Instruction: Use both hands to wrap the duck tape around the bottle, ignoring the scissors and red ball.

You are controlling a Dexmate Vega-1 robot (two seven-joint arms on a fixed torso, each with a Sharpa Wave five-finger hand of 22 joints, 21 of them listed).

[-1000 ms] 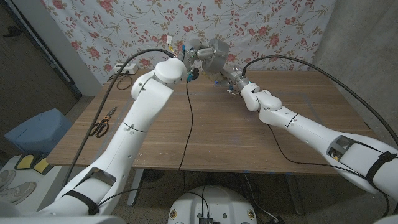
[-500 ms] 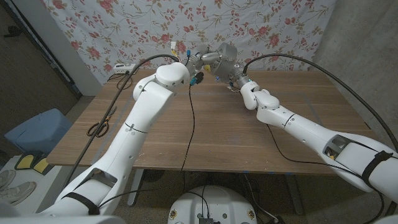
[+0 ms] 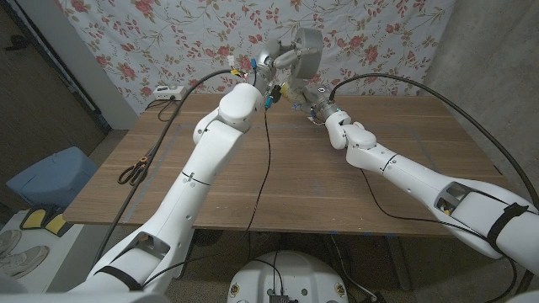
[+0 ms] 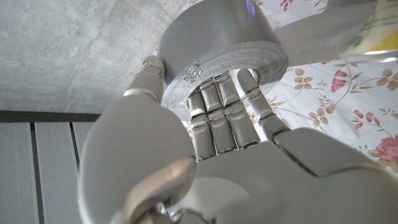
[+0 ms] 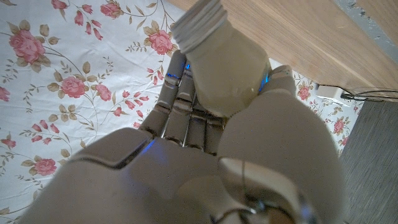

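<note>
The grey duct tape roll [image 3: 305, 44] is raised high over the table's far edge, in front of the floral cloth. My left hand [image 3: 272, 61] holds it. In the left wrist view the fingers [image 4: 217, 112] reach through the core of the roll [image 4: 217, 37] and the thumb presses its outer face. A strip of tape [image 4: 323, 28] runs off the roll. Just below and to the right, my right hand [image 3: 306, 98] grips the pale bottle [image 5: 217, 68]. Its threaded neck, without a cap, sticks out past the fingers [image 5: 180, 118].
Scissors [image 3: 135, 171] with orange handles lie near the wooden table's [image 3: 337, 185] left edge. A white power strip [image 3: 168, 92] sits at the far left corner. A blue bin [image 3: 46, 177] stands on the floor to the left. Cables hang from both arms.
My left hand has lifted the tape roll up and a little to the right, away from the bottle. The right hand has stayed almost in place.
</note>
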